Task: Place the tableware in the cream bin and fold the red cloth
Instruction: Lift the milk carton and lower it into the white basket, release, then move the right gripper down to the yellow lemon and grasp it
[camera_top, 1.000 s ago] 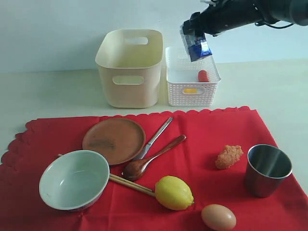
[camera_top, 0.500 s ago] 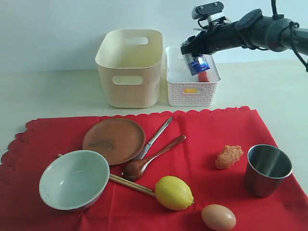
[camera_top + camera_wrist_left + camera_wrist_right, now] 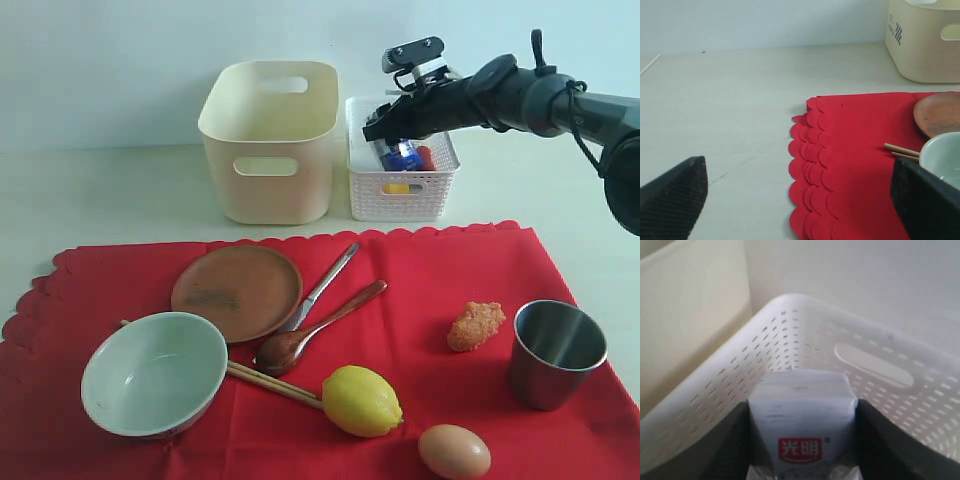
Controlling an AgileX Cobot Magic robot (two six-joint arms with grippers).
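Observation:
The red cloth (image 3: 420, 290) lies flat with a pale bowl (image 3: 153, 372), brown plate (image 3: 236, 292), wooden spoon (image 3: 315, 328), slim metal utensil (image 3: 325, 285), chopsticks (image 3: 275, 384) and steel cup (image 3: 556, 352) on it. The cream bin (image 3: 268, 140) stands behind it. My right gripper (image 3: 395, 140) is shut on a blue-and-white milk carton (image 3: 802, 405), held down inside the white basket (image 3: 790, 335). My left gripper (image 3: 800, 197) hangs open over the cloth's scalloped left edge (image 3: 810, 165), with nothing between its fingers; it is out of the exterior view.
The white perforated basket (image 3: 400, 190) sits right of the cream bin and holds a red item (image 3: 424, 157). A lemon (image 3: 361, 400), an egg (image 3: 454, 451) and a fried food piece (image 3: 476, 325) lie on the cloth.
My right gripper has come down and to the left, bringing the milk carton from above the white basket into it. Everything on the cloth is unmoved.

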